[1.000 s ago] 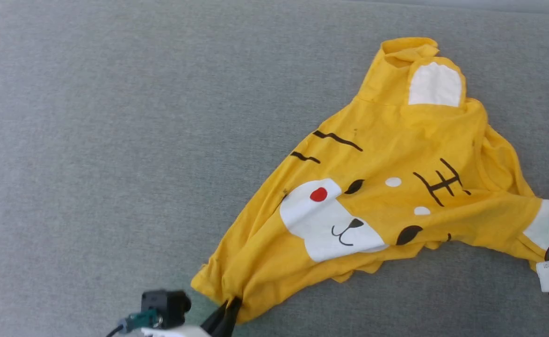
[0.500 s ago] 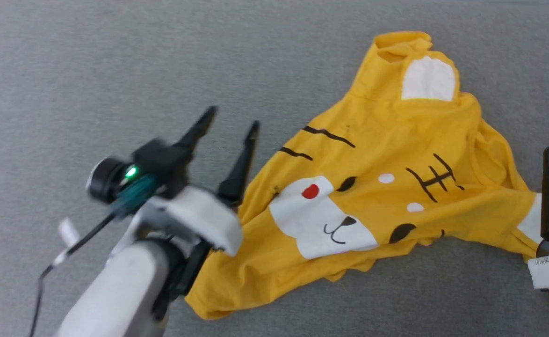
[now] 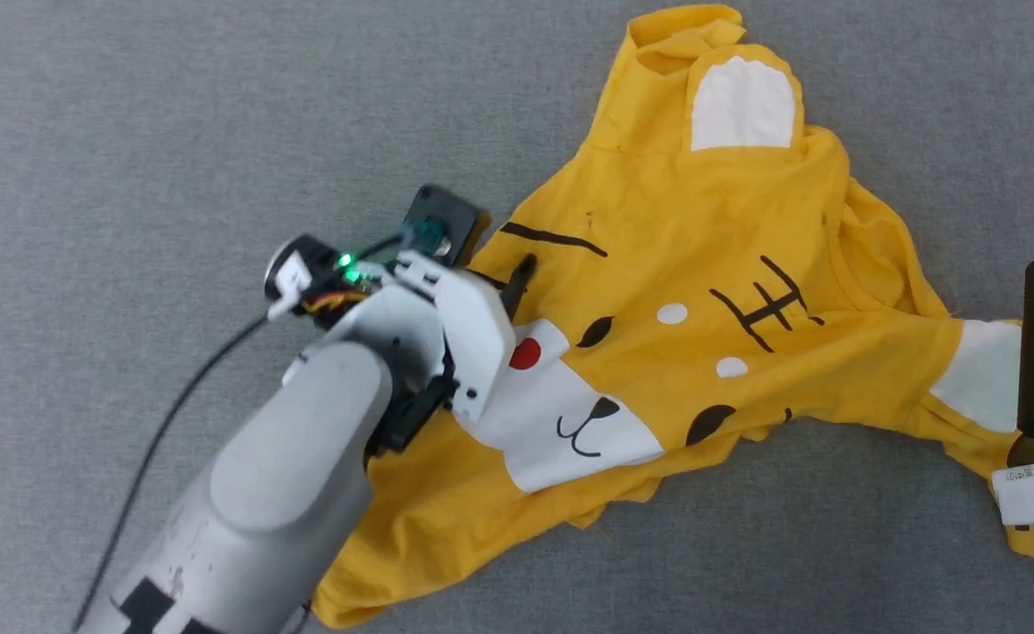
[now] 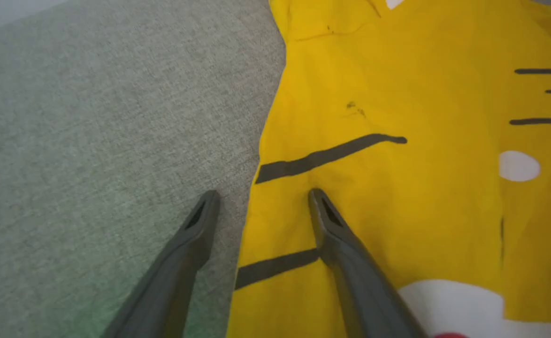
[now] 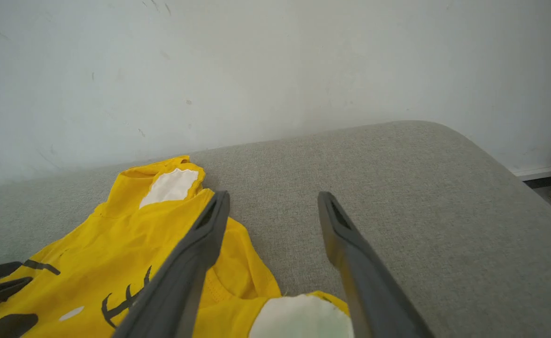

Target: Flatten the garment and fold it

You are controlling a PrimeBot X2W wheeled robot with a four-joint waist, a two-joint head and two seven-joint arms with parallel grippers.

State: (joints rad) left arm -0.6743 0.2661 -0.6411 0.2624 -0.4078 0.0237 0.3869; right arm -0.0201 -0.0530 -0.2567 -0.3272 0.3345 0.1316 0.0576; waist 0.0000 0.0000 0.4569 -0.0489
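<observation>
the garment [image 3: 746, 264] is lying crumpled, not flattened yet, left claw [image 4: 262, 193] and right claw [image 5: 273, 194] are both gaping apart holding nothing, folding's all waiting.

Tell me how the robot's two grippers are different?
The left gripper straddles the left edge of the garment, one finger over yellow, one over the grey surface; the right gripper sits at its other end, beside a white patch. The left gripper tips down at the cloth; the right gripper points more level, toward the wall. Both are open, holding nothing.

Left tool [image 4: 262, 195] gapes, pitched down perhaps; right tool [image 5: 274, 196] gapes.
</observation>
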